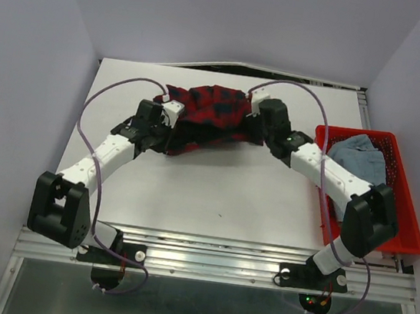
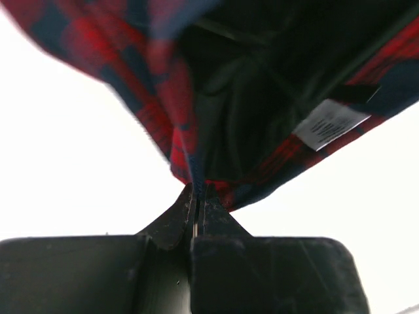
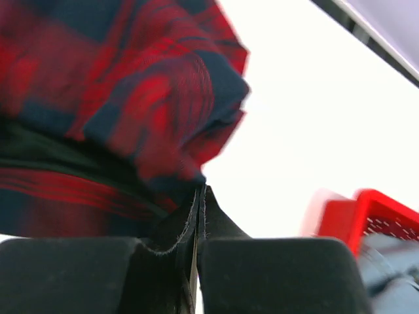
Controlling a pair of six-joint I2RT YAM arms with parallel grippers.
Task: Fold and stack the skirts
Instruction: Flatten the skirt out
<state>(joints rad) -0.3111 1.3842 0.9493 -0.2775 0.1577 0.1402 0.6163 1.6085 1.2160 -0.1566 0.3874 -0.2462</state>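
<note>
White table [image 1: 212, 196] under pale walls, with a plaid skirt [image 1: 211, 118] bunched up left of the red basket [image 1: 409, 222], toward the far side. The left gripper [image 2: 196, 193] is pinched tight on the skirt's edge farther from the basket, where the dark lining and a white label [image 2: 329, 124] show. The right gripper [image 3: 200, 193] is closed on the edge nearer the basket, red-and-navy cloth caught at its tips. A blue-grey skirt [image 1: 357, 157] lies crumpled inside the basket, at its far end.
</note>
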